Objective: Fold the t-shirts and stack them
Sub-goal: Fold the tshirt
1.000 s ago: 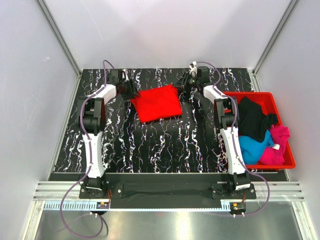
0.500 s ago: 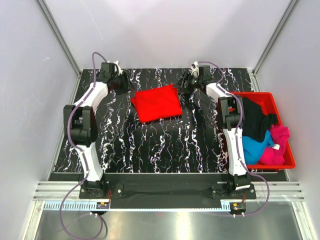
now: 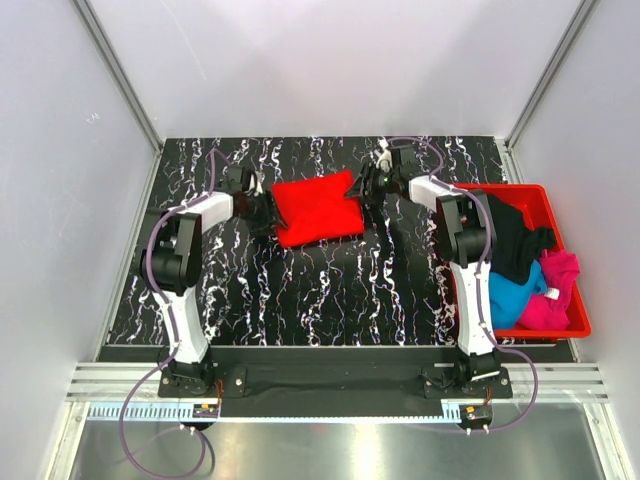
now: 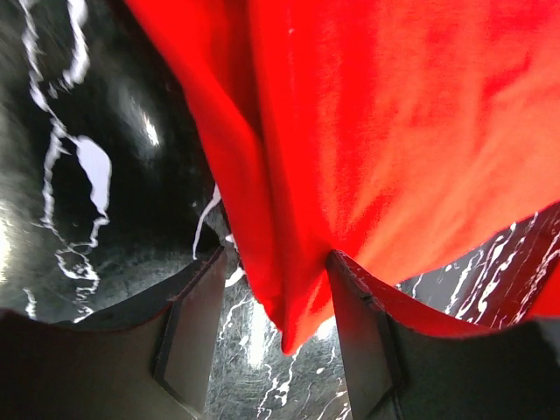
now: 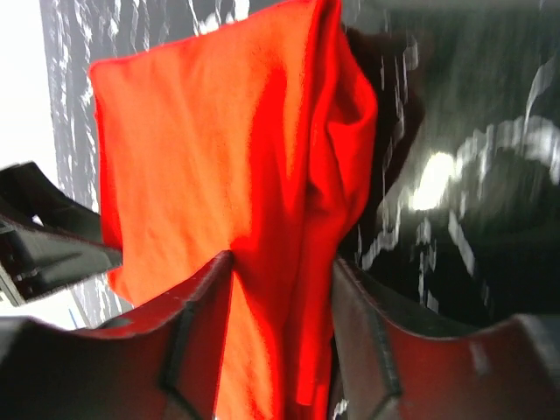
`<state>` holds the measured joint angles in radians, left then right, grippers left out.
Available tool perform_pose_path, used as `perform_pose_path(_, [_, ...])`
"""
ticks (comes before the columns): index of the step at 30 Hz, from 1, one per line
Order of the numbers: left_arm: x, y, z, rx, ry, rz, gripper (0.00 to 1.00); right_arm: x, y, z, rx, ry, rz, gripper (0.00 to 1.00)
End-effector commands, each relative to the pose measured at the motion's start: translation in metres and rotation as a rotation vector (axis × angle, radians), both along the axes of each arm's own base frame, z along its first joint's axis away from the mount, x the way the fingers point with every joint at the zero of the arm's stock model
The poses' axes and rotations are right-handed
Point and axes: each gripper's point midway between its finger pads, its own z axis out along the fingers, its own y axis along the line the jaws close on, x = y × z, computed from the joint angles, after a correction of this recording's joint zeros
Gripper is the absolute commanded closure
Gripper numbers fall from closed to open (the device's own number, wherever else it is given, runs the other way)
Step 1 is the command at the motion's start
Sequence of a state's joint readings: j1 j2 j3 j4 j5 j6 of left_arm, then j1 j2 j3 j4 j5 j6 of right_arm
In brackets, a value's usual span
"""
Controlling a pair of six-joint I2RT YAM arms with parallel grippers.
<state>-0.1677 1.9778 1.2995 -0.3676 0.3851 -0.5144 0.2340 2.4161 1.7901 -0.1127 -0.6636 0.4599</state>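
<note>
Black, white-veined stone pattern covers the worktop [image 3: 330,290], at whose near edge the 2 arms are bolted.

A red bin [image 3: 515,188] is set at the right side of the worktop, beside the right arm. 3 crumpled garments are held in it: a blue t-shirt [image 3: 505,295] and a pink t-shirt [image 3: 555,290] at the near end, and a black t-shirt [image 3: 510,240] piled at the far end, partly over the blue one.

The red t-shirt [image 3: 318,208] is laid in the far half of the worktop, between the 2 arms, folded to a rough rectangle and turned slightly askew.

The left hand [image 3: 265,210] is placed at the left edge of the red t-shirt. In the left wrist view, a fold of red cloth runs down between the 2 fingers [image 4: 188,332]. It touches 1 finger, while a strip of worktop is seen beside the other. Whether the cloth is clamped cannot be told.

The right hand [image 3: 362,190] is placed at the far right corner of the red t-shirt. In the right wrist view, the gap between its fingers [image 5: 197,332] is filled by bunched red cloth that touches both, but whether the shirt is gripped there cannot be told.
</note>
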Motion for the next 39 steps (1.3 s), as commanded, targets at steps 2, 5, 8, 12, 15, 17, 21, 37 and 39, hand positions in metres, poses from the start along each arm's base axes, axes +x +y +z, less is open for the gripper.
perform_pose_path(2, [-0.011,0.008,-0.010,0.027,0.023,0.028,0.46,-0.027,-0.013,-0.015,-0.068,0.020,-0.040,0.47])
perform_pose_path(5, [-0.025,0.024,-0.020,0.108,0.050,0.062,0.46,-0.040,-0.013,-0.012,-0.037,0.042,-0.059,0.50])
perform_pose_path(8, [-0.026,0.031,-0.018,0.136,0.041,0.079,0.46,-0.048,-0.009,-0.012,-0.012,0.038,-0.064,0.50])
perform_pose_path(12, [-0.015,0.025,0.014,0.046,-0.062,0.058,0.44,-0.054,-0.010,-0.002,-0.002,0.041,-0.069,0.43])
perform_pose_path(15, [-0.008,0.016,0.033,-0.024,-0.096,-0.017,0.42,-0.055,-0.016,0.013,-0.032,0.017,-0.084,0.38])
perform_pose_path(17, [-0.003,0.016,0.040,-0.015,-0.108,-0.034,0.42,-0.059,-0.020,0.019,-0.057,0.029,-0.090,0.34])
perform_pose_path(21, [0.000,0.016,0.038,-0.008,-0.107,-0.048,0.41,-0.066,-0.027,0.049,-0.088,-0.016,-0.097,0.23])
perform_pose_path(37, [0.006,-0.001,0.003,-0.054,-0.019,-0.076,0.53,-0.104,-0.039,0.100,-0.078,-0.104,-0.101,0.30])
perform_pose_path(39, [0.008,0.003,-0.003,-0.028,-0.003,-0.063,0.53,-0.106,-0.039,0.100,-0.071,-0.105,-0.098,0.30])
